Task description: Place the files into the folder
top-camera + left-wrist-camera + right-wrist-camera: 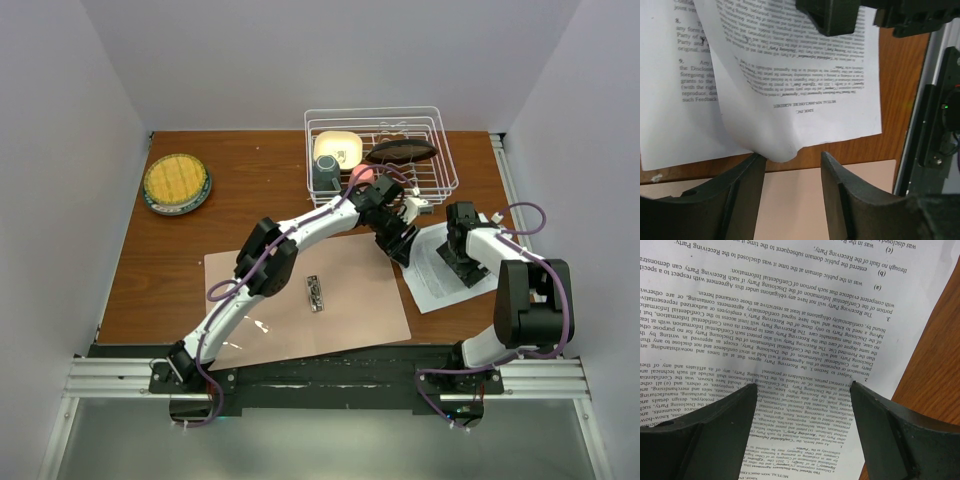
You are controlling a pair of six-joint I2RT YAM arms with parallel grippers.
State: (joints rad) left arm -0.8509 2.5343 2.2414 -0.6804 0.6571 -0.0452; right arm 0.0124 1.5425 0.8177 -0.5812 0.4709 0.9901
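- The files, two printed white sheets, lie on the desk at the right centre of the top view, just beside the right edge of the folder.
- The folder lies open and flat in the middle of that view, its silver clip on the spine.
- The left gripper sits at the edge of the upper sheet, which curls up into a bulge at its fingertips. Its jaws stand apart, not pinching the paper.
- The right gripper hangs low over the printed text, jaws wide open.
- A wire rack stands at the upper right.
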